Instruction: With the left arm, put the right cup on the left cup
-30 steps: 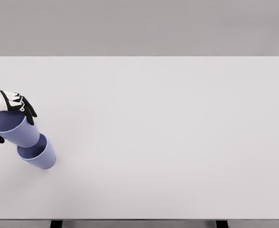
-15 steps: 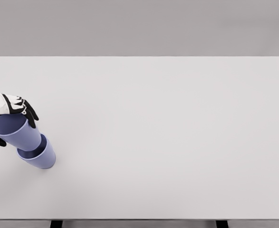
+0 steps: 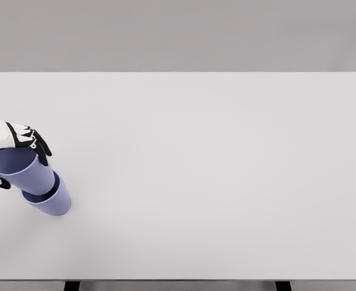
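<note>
Near the table's [image 3: 196,121] left edge, the left hand [image 3: 11,145] gripped the upper cup [image 3: 23,170] at its rim, its axis tilted leftward, base nested inside the lower cup [image 3: 50,200] directly below-right.

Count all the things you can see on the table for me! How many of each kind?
Purple cups: 2, the upper cup held by the left hand and nested in the lower cup
Robot hands: 1
Tables: 1, the white table
Total: 4
</note>
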